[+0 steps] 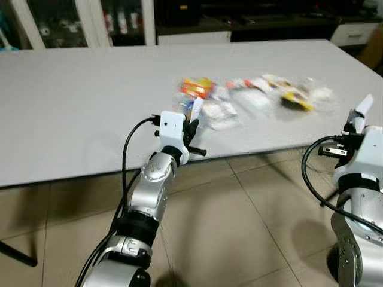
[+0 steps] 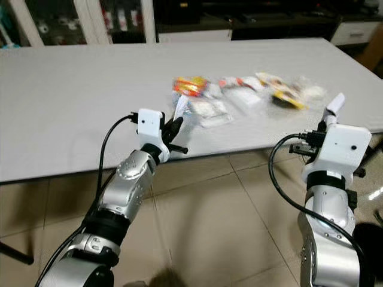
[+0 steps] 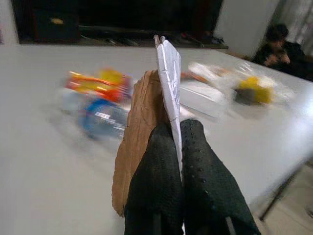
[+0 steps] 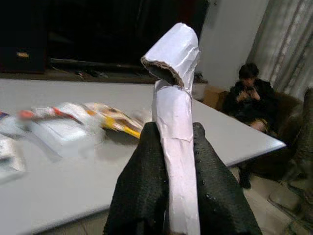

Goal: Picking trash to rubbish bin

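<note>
Claws (image 3: 181,147) (image 4: 177,156) gripping cardboard beside table edge (image 1: 263,150)

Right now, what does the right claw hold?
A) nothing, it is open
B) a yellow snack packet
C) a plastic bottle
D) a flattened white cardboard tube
D: in the right wrist view the right claw is shut on a flattened white cardboard tube, its brown inside showing at the open end.

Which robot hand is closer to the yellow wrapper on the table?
The right. The right gripper, holding a cardboard tube, is just off the table edge beside the yellow wrapper. The left gripper holds flat cardboard farther along.
</note>
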Robot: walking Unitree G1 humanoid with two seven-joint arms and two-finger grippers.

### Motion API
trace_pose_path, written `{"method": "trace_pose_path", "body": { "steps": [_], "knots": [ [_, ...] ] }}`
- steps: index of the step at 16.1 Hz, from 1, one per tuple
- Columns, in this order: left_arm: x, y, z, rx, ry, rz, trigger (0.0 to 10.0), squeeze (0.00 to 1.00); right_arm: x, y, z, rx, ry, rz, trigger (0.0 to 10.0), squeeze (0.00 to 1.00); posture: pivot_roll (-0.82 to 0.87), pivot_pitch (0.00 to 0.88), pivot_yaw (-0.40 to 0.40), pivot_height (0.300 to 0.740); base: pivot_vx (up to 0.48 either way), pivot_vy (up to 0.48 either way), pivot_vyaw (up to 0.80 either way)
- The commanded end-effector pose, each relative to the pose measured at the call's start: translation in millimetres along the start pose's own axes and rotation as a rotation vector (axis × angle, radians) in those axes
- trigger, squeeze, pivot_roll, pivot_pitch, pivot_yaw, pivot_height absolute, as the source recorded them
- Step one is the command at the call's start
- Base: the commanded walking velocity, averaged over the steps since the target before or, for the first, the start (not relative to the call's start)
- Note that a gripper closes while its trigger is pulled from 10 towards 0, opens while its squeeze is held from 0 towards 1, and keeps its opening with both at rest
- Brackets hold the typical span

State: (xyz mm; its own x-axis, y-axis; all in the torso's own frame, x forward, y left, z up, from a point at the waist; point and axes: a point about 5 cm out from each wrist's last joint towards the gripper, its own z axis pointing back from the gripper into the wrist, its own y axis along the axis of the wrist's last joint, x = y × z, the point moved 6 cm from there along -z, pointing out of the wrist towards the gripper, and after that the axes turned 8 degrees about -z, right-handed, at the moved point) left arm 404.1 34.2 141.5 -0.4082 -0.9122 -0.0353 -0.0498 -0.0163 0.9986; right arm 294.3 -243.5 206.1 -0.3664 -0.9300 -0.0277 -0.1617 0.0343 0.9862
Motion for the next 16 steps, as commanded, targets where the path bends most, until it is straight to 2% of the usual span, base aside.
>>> {"method": "trace_pose_path", "body": {
  "steps": [1,4,13,16],
  "knots": [
    [10.3,2.5,-3.2,0.003,-0.029,-0.004,4.2,0.0,5.6,4.7,-0.5,0.012,-0.015,0.004,10.0,0.0,0.05,0.056,-0.035,0.74,0.0,-0.341,0.0],
    [11.9,-0.2,-1.8,-0.003,-0.035,-0.006,4.3,0.0,4.4,4.3,-0.3,0.004,-0.012,0.0,10.0,0.0,0.05,0.061,-0.036,0.74,0.0,-0.341,-0.16],
    [13.0,-1.9,-2.6,-0.01,-0.046,-0.015,4.4,0.0,4.6,3.4,-0.2,0.002,-0.015,0.006,10.0,0.0,0.05,0.056,-0.029,0.74,0.0,-0.325,-0.76],
    [13.1,-2.8,-2.4,-0.014,-0.048,-0.02,4.5,0.0,4.5,3.0,-0.3,0.002,-0.016,0.007,10.0,0.0,0.05,0.057,-0.027,0.74,0.0,-0.085,-0.76]
  ]
}}
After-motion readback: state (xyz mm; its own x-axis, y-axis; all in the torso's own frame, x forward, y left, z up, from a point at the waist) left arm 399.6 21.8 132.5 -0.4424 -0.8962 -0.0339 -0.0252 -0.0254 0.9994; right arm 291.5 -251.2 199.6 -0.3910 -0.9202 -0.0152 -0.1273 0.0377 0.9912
